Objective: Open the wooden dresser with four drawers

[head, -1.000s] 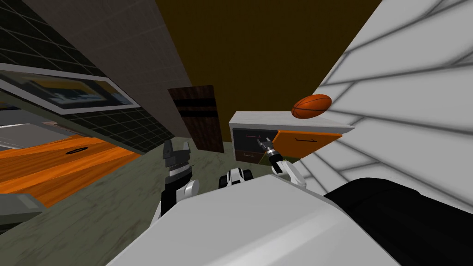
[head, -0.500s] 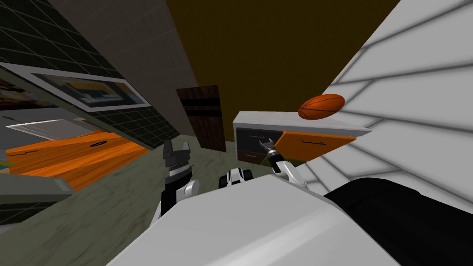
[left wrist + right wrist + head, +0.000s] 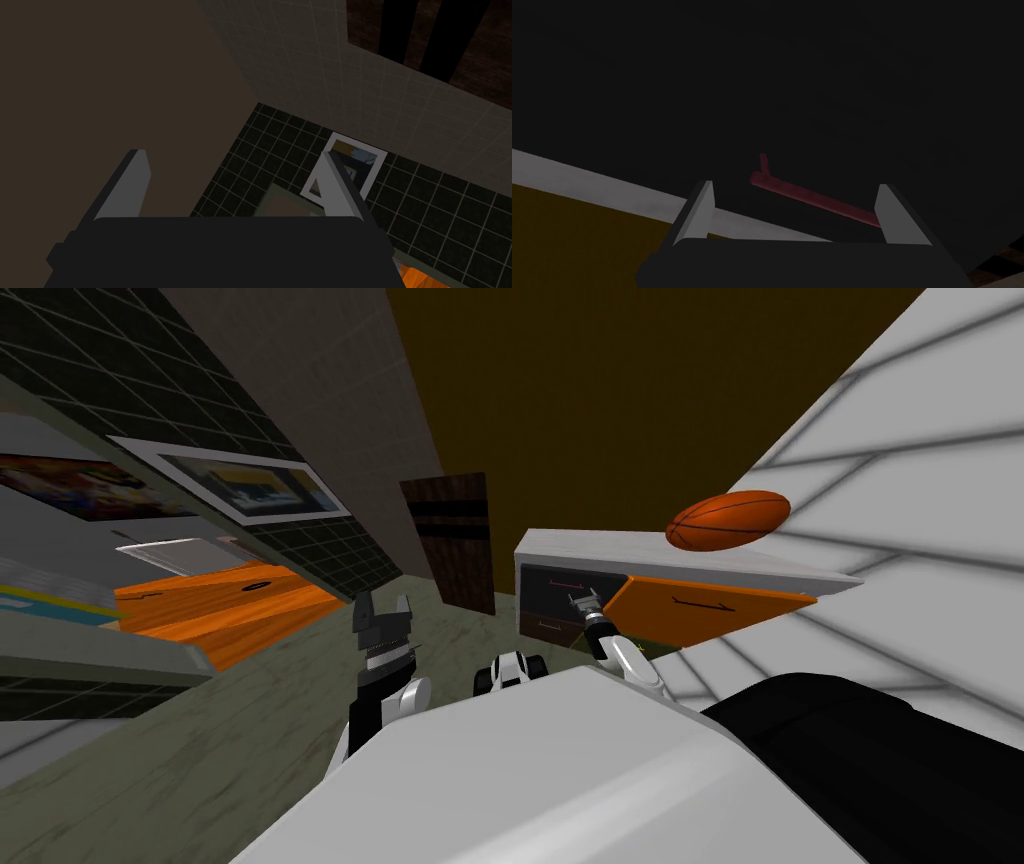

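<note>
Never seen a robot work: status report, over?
Right gripper open, dark red handle beyond its fingertips, ungripped. Left gripper open, idle. Dresser right ahead; orange ball on top, out of the way.

Over on my right, an orange ball with dark seams sat close by the white wall with its grey lines. Ahead, a dark brown panel with two black bands stood upright at the foot of the mustard-brown wall. On my left, a white-framed picture hung on the black tiled wall. Below it lay an orange wooden surface with a small dark oval mark. The floor was a mottled grey-green.
</note>
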Controlling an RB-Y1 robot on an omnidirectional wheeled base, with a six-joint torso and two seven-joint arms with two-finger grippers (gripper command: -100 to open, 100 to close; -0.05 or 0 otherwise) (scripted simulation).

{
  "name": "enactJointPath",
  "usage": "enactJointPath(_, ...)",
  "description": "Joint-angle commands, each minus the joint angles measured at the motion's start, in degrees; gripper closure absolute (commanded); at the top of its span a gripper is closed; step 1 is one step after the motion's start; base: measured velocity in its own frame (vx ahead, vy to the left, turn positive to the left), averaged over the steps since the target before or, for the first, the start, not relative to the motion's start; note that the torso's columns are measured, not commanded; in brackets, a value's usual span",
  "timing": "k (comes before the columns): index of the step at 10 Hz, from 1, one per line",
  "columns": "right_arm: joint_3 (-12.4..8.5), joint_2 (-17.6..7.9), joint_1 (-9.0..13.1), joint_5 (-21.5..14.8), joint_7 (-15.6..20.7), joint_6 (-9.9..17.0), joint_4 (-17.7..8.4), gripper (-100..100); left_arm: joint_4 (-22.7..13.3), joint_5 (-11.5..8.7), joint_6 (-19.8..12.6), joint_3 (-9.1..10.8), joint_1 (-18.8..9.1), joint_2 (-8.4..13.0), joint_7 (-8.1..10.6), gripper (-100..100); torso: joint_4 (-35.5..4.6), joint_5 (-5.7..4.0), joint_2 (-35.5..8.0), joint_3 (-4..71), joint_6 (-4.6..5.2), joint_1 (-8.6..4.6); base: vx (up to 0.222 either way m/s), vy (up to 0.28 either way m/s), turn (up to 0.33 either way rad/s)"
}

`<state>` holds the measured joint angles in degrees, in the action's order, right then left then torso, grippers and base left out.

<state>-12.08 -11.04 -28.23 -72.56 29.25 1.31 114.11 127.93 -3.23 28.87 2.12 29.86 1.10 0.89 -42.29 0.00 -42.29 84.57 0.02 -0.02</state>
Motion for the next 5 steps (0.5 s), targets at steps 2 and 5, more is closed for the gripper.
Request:
enactJointPath(2, -0.53, 0.43, 0.24, -5.83, 1.34, 3.07, -0.95, -100, 0.00, 0.00, 0.00, 0.00, -0.01, 0.00, 0.00, 0, 0.00, -0.01, 0.00, 0.00, -0.06, 0.02, -0.004, 0.026, 0.149)
enactJointPath(5, -1.16, 0.74, 0.60, -9.51, 2.43, 5.17, -2.04, -100, 0.00, 0.00, 0.00, 0.00, 0.00, 0.00, 0.00, 0, 0.00, 0.01, 0.00, 0.00, 0.00, 0.04, -0.006, 0.031, 0.080)
